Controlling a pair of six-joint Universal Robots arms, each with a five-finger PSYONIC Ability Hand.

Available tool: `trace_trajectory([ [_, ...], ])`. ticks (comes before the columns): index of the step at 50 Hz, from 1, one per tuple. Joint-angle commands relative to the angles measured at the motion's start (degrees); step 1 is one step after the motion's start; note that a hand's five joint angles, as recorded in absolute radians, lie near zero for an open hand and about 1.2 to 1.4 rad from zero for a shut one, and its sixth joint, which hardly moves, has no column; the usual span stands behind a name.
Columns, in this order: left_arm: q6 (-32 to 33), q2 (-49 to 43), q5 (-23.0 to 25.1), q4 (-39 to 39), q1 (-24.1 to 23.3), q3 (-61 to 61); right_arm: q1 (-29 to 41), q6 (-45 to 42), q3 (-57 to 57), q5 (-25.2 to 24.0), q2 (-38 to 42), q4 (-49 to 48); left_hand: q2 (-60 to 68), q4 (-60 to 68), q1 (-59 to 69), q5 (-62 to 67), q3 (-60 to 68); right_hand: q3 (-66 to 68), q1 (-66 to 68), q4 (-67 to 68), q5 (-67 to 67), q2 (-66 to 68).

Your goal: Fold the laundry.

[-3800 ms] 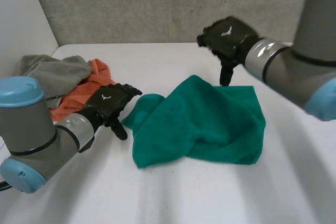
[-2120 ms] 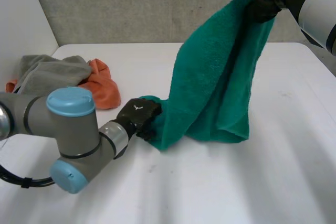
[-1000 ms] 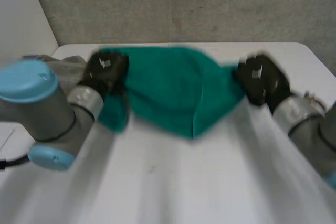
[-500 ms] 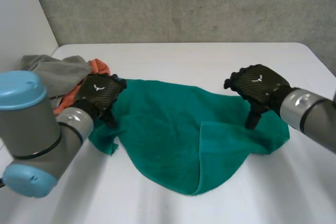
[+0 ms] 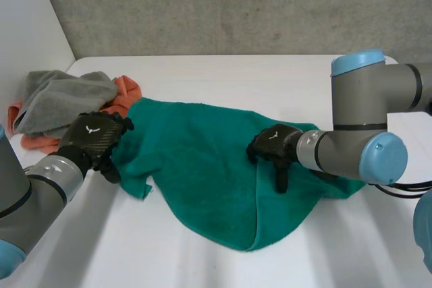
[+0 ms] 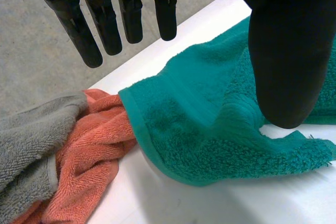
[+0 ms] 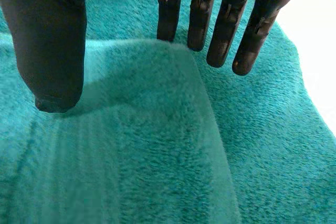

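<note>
The teal-green terry towel lies spread across the middle of the white table, with one flap doubled over on the right-hand side. The left hand hovers at the towel's left corner, and its fingers are straight and apart from the thumb, gripping nothing. The corner sits just beneath those fingertips. The right hand is over the towel's middle with its fingers straight and slightly spread, the tips right at the folded flap's edge, also holding nothing. A crumpled grey towel and an orange terry cloth are bunched together beside the green corner, the orange one touching it.
</note>
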Motion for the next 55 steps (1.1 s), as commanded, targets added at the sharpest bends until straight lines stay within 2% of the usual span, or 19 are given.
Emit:
trace_trajectory([
  [1, 0.0, -0.2, -0.1, 0.1, -0.4, 0.1, 0.1, -1.0, 2.9, 1.9, -0.3, -4.7, 0.4, 0.4, -0.7, 1.0, -0.2, 14.8, 19.0, 14.7, 15.7, 14.9],
  [7, 0.0, -0.3, -0.1, 0.1, -0.5, 0.1, -0.4, -0.8, 4.6, 1.9, -2.3, -6.2, 0.4, 0.4, -0.7, 1.0, -0.2, 51.6, 55.7, 51.5, 52.5, 51.7],
  [18, 0.1, -0.5, -0.1, 0.0, -0.6, 0.0, -1.4, 0.2, 12.3, 1.8, -9.5, -7.2, 0.4, 0.4, -0.7, 1.0, -0.2, 51.6, 55.8, 51.5, 52.5, 51.7],
  [21, 0.3, -0.7, -0.1, -0.1, -0.8, -0.3, -4.1, 0.9, 16.4, 2.2, -13.6, -9.5, 2.9, 2.9, 1.8, 3.5, 2.3, 51.6, 55.8, 51.5, 52.5, 51.7],
  [24, 0.5, -0.7, 0.8, -0.1, -1.2, -1.5, -8.4, 2.4, 21.7, 2.9, -19.7, -11.3, 12.3, 12.3, 11.2, 12.9, 11.7, 51.6, 55.8, 51.5, 52.5, 51.7],
  [30, 0.7, -0.8, 2.9, -0.5, -1.6, -2.6, -15.9, 7.0, 31.4, 3.0, -27.7, -15.7, 17.3, 17.3, 16.2, 17.9, 16.7, 51.6, 55.8, 51.5, 52.5, 51.7],
  [34, 0.7, -1.6, 3.3, -1.9, -1.6, -2.8, -19.5, 7.5, 36.8, 2.3, -30.4, -17.9, 19.2, 19.2, 18.1, 19.8, 18.6, 51.6, 55.8, 51.5, 52.5, 51.7],
  [42, 0.6, -4.8, 2.6, -2.9, -1.6, -1.6, -21.2, 7.5, 43.2, 2.6, -34.5, -23.7, 18.5, 18.5, 17.4, 19.1, 17.9, 51.6, 55.8, 51.5, 52.5, 51.7],
  [55, 0.5, -10.4, 2.7, -2.1, -1.7, 1.8, -23.7, 7.2, 47.2, 2.6, -36.5, -28.0, 14.3, 14.3, 13.2, 14.9, 13.7, 51.6, 55.8, 51.5, 52.5, 51.7],
])
